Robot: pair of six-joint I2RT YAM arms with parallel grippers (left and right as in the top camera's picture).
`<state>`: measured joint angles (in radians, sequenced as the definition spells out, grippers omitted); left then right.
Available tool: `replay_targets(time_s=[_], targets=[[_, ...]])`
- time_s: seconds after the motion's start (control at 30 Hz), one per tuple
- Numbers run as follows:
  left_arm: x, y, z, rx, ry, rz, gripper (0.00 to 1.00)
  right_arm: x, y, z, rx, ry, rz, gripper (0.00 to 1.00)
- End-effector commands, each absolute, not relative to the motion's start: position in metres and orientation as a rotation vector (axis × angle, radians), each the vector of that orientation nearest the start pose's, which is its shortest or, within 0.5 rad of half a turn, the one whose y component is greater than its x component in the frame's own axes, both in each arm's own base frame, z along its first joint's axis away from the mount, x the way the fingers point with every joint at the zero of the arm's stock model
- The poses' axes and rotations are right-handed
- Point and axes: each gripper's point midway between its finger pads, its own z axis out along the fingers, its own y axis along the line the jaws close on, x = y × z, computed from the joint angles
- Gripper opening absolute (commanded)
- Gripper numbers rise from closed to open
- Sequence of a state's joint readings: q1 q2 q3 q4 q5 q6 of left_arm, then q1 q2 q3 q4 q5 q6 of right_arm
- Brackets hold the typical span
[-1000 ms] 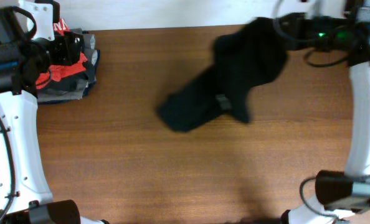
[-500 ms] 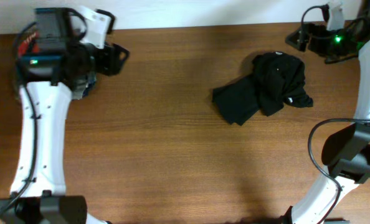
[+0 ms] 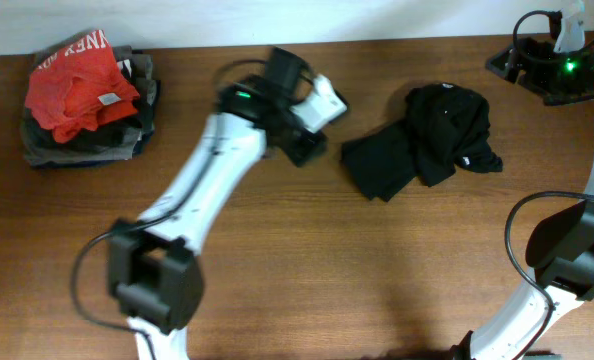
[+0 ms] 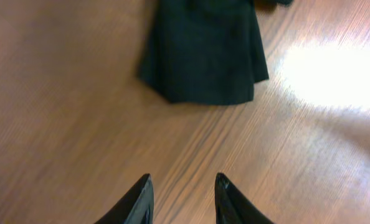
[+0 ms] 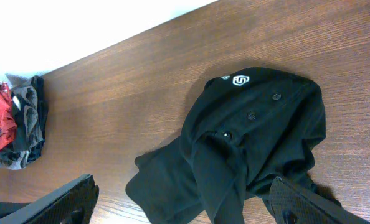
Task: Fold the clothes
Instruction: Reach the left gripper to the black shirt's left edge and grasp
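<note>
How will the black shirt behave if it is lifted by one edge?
The black shirt lies crumpled in soft folds, so it is probably floppy and would droop when lifted. It looks thin, so likely light. A push on the wooden table would probably bunch it, not slide it whole.

left hand (image 4: 182,182): swung from clothes pile (image 3: 82,100) to mid-tabletop (image 3: 277,260), near T-shirt (image 3: 427,140) | pile: now uncovered | T-shirt: bunched up smaller, further right
</note>
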<state>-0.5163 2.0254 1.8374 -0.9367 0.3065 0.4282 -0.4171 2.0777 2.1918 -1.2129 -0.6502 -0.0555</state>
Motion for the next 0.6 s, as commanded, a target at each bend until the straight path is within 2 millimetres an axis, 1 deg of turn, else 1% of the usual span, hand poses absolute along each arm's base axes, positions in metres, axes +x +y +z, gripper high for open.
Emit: replay_targets(time_s=[0.0,0.1,0.33,0.47,0.57], targets=[[0.399,-0.32,0.128,1.403,2.279,-0.361,0.33,0.479,-0.098,0.263,0.228,2.427,0.637,0.92],[0.401,-0.352,0.12,1.424,2.201,-0.351,0.33,0.479,-0.097,0.262,0.228,2.428,0.639,0.92],[0.404,-0.404,0.086,1.466,2.083,-0.244,0.33,0.478,-0.097,0.261,0.232,2.435,0.642,0.92],[0.397,-0.423,0.071,1.492,2.049,-0.246,0.32,0.478,-0.097,0.261,0.232,2.435,0.643,0.92],[0.399,-0.428,0.057,1.497,2.046,-0.218,0.3,0.478,-0.097,0.261,0.232,2.435,0.642,0.92]])
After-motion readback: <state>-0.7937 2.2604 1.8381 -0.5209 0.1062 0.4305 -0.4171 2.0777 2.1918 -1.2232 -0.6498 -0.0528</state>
